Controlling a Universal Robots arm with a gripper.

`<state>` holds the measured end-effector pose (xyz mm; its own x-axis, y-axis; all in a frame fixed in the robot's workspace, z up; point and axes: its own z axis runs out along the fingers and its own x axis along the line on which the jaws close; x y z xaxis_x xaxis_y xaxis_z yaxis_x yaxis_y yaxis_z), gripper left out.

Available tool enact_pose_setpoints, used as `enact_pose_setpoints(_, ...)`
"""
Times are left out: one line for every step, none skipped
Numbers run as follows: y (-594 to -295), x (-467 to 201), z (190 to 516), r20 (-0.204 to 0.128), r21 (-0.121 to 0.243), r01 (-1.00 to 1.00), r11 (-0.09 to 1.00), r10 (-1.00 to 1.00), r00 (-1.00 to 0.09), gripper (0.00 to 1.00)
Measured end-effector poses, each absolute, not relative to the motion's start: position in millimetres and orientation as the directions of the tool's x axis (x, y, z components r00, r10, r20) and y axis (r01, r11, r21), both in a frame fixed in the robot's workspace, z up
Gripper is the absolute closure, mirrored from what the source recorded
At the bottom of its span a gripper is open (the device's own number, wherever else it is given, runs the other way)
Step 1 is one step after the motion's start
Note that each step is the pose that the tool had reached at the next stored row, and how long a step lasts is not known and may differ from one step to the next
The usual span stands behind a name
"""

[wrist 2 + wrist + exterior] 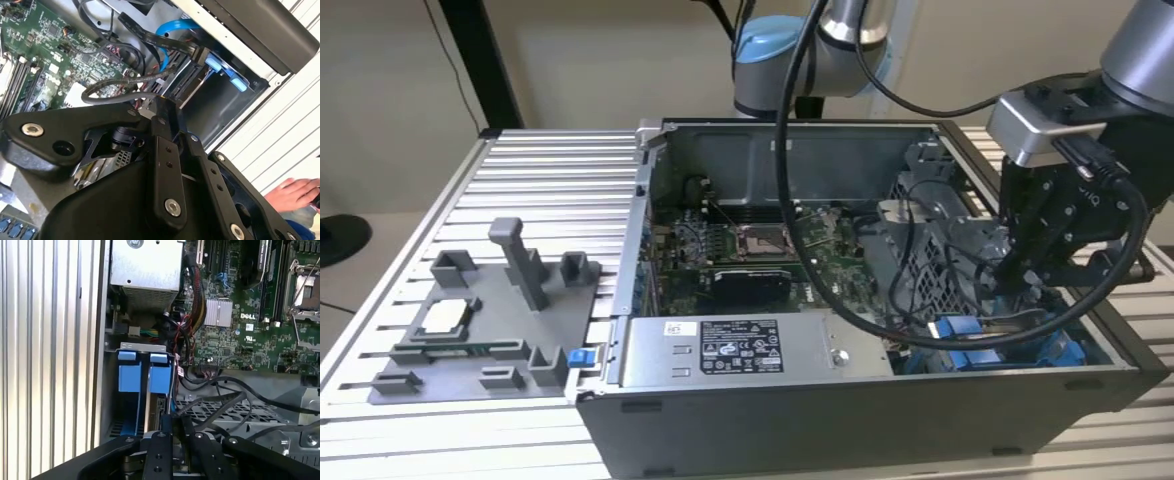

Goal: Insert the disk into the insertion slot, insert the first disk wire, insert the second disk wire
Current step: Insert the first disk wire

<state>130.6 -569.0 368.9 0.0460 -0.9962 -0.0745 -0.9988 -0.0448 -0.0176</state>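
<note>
So, the gripper (pixel 1014 285) is down inside the open computer case (pixel 854 420), at the end on the exterior view's right, right over the insertion slot (pixel 927 275). In both wrist views its black tips sit close in against the bay, and the jaws are ordered shut, but I honestly can't tell whether they've got anything.

The disk (pixel 159 380) is sitting in the slot, with its blue carrier showing edge-on beside a second blue rail (pixel 127 375). Loose black wires (pixel 225 400) loop across the perforated top of the bay, just beside the gripper, and a light blue cable (pixel 172 27) curves in near the blue tab (pixel 225 72).

As for labels, the grey box (pixel 720 350) along the case's near wall carries a black-and-white sticker (pixel 740 345) plus a small white one (pixel 680 328). The green motherboard (pixel 747 240) lies beyond it.

Outside the case, a grey tray with upright pegs (pixel 480 320) rests on the ribbed metal table (pixel 547 170). A person's hand (pixel 295 192) shows at the edge of the second wrist view.
</note>
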Motion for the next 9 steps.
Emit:
enact_pose_setpoints(-570,131,368,-0.074,-0.018,-0.999,-0.042,-0.996,0.043,1.0)
enact_pose_setpoints(-570,131,366,-0.075,-0.018,-0.999,-0.038,-0.996,0.04,1.0)
enact_pose_setpoints(-571,132,365,-0.074,-0.018,-0.999,-0.035,-0.997,0.037,1.0)
enact_pose_setpoints(-571,133,364,-0.074,-0.018,-0.999,-0.033,-0.997,0.034,1.0)
enact_pose_setpoints(-571,134,364,-0.074,-0.018,-0.999,-0.032,-0.997,0.033,1.0)
enact_pose_setpoints(-571,136,363,-0.074,-0.018,-0.999,-0.031,-0.997,0.032,1.0)
enact_pose_setpoints(-571,139,362,-0.075,-0.018,-0.999,-0.031,-0.997,0.032,1.0)
enact_pose_setpoints(-572,141,362,-0.075,-0.018,-0.999,-0.031,-0.997,0.032,1.0)
enact_pose_setpoints(-572,144,361,-0.075,-0.017,-0.999,-0.031,-0.997,0.032,1.0)
